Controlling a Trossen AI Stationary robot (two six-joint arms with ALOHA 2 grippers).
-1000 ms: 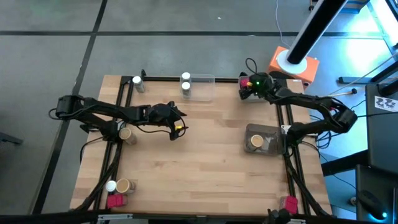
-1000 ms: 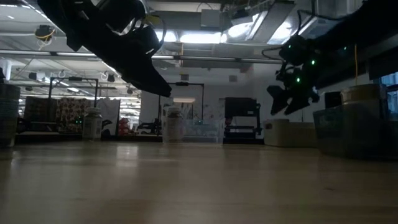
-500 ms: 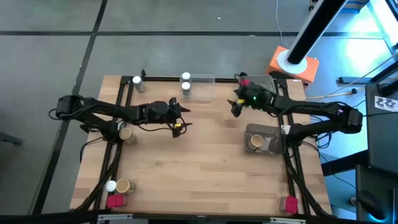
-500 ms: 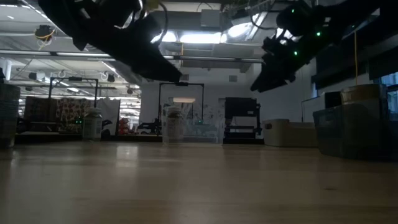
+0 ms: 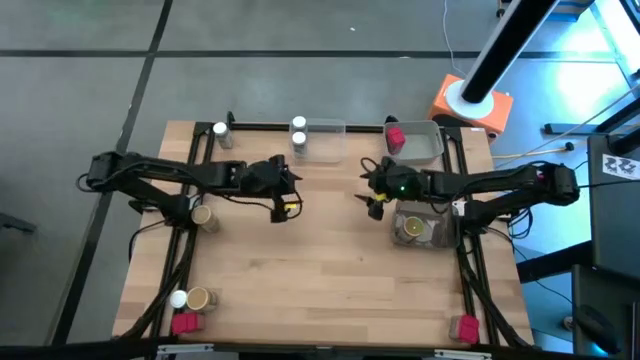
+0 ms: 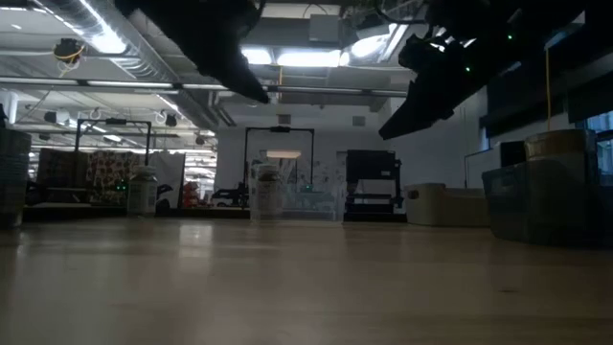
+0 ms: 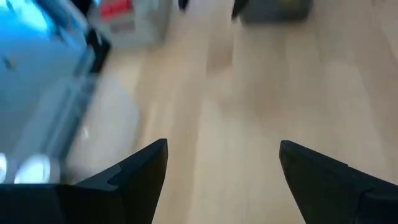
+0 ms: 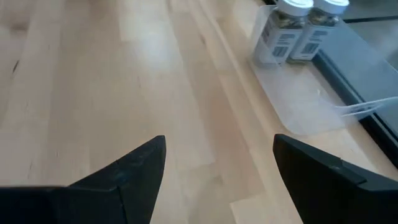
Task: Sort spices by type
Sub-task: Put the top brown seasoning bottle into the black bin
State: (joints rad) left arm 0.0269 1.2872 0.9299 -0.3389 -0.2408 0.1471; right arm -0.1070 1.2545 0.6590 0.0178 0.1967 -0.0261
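My left gripper [image 5: 293, 190] hangs open and empty above the table's middle left, with bare wood between its fingers [image 7: 222, 146]. My right gripper [image 5: 366, 193] hangs open and empty at the middle right [image 8: 219, 140]. Two white-lidded jars [image 5: 298, 132] stand in a clear tray [image 5: 325, 140] at the far edge. A red packet [image 5: 394, 138] lies in the far-right tray [image 5: 422, 145]. A tan jar [image 5: 412, 228] sits in a grey tray [image 5: 432, 215] beside the right gripper. Another tan jar [image 5: 201, 214] stands on the wood at the left.
A white-lidded jar [image 5: 220, 130] stands at the far left. At the near left corner are a white-lidded jar [image 5: 178, 298], a tan jar [image 5: 198, 298] and a red packet [image 5: 185, 322]. Another red packet [image 5: 464, 327] lies near right. Bare wood [image 5: 330, 270] spreads across the middle.
My right gripper has swung from over the far-right tray toward the table's middle and near side, staying open; the red packet now shows uncovered in that tray. My left gripper has risen, still open.
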